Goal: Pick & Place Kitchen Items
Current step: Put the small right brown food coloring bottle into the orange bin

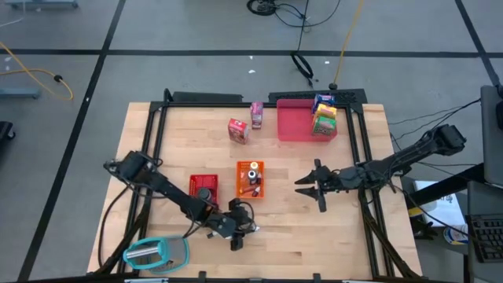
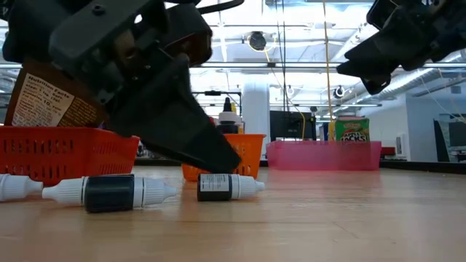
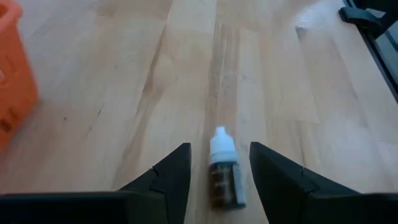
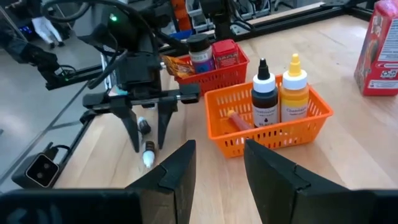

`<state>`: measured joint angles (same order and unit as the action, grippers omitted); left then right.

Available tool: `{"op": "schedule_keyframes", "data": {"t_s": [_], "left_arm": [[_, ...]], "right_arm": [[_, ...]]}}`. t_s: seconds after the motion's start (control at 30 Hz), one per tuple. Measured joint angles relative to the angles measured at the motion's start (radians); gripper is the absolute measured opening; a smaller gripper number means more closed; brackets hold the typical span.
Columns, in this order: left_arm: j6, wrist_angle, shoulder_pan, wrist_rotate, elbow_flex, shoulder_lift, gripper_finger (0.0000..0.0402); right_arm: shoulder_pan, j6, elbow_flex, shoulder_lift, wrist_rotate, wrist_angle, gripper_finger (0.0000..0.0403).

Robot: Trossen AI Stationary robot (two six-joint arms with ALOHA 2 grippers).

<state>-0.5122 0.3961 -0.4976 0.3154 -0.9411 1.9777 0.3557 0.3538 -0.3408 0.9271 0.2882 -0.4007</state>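
Note:
A small dark bottle with a white cap [image 3: 222,174] lies on its side on the wooden table, near the front edge. My left gripper [image 3: 219,148] is low over it and open. One finger stands on either side of the bottle, with a gap showing on both sides. From across the table the same bottle [image 4: 147,146] shows between the down-slanting fingers. Two more little bottles [image 2: 109,193] lie close by. My right gripper [image 1: 308,189] hangs open over the table's right half, with nothing between its fingers.
The orange bin [image 1: 240,189] holds a black and a yellow bottle. The red bin [image 1: 194,182] holds a can and cartons. Two cartons [image 1: 238,130] stand at the far middle. The pink tray [image 1: 295,126] carries cartons. A teal-rimmed oval object [image 1: 156,253] lies front left.

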Motion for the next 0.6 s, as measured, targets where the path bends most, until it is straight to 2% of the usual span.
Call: {"op": "schedule_keyframes", "data": {"t_s": [0.13, 0.4, 0.6], "left_arm": [[0.019, -0.058, -0.001, -0.008, -0.071, 0.037, 0.0154], [0.052, -0.400, -0.002, -0.009, -0.270, 0.120, 0.0136], [0.062, -0.409, -0.003, 0.001, -0.276, 0.118, 0.0109]], "right_arm": [[0.000, -0.003, 0.000, 0.010, 0.001, -0.001, 0.0130], [0.000, -0.002, 0.000, 0.013, -0.001, -0.015, 0.0130], [0.000, -0.003, 0.000, 0.013, -0.001, -0.014, 0.0130]]}}
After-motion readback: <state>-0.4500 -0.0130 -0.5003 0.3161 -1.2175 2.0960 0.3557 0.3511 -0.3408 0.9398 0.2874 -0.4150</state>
